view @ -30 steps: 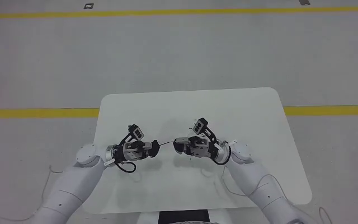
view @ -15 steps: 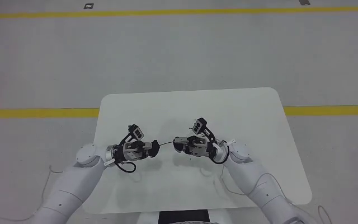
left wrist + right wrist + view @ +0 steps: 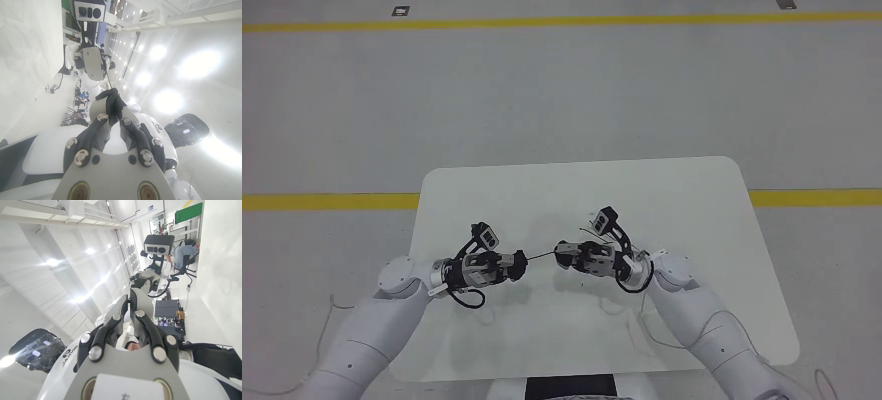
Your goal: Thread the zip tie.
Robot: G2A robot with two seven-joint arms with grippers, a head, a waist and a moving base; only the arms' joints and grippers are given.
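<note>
The right gripper [image 3: 562, 251], pinched shut on the zip tie [image 3: 540, 256], edges away from the left gripper [image 3: 519, 263], likewise clamped on it; threading looks unfinished.

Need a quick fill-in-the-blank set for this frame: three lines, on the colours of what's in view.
1. The zip tie, stretched between the left gripper and the right gripper, is ___.
2. The table below them is ___.
3. The floor stripes are ___.

Missing words: black; white; yellow.
</note>
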